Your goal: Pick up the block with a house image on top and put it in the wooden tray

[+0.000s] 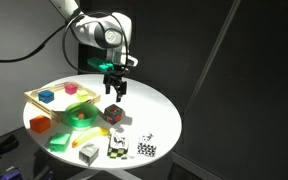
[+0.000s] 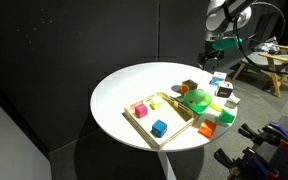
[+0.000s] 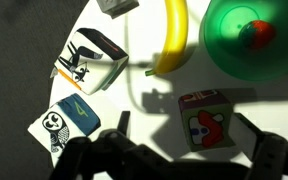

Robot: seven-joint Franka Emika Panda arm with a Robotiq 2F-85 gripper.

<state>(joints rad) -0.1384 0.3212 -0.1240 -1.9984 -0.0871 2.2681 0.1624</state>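
Observation:
The block with a house image on top (image 3: 206,120) has dark-red sides and a dark olive top with a red picture. It stands on the white table, beside the green dish in both exterior views (image 1: 113,114) (image 2: 189,87). My gripper (image 3: 184,124) is open, its two dark fingers high above the block and apart from it. In both exterior views the gripper (image 1: 114,90) (image 2: 212,56) hangs well above the block. The wooden tray (image 1: 60,94) (image 2: 176,120) lies across the table from the block and holds a blue and a pink cube.
A round green dish (image 3: 249,35) (image 1: 79,115) with a red piece on it sits close to the block. A yellow curved piece (image 3: 172,35) lies beside it. Black-and-white patterned cubes (image 3: 89,58) (image 1: 117,147) stand near the table edge. An orange block (image 1: 40,123) is by the tray.

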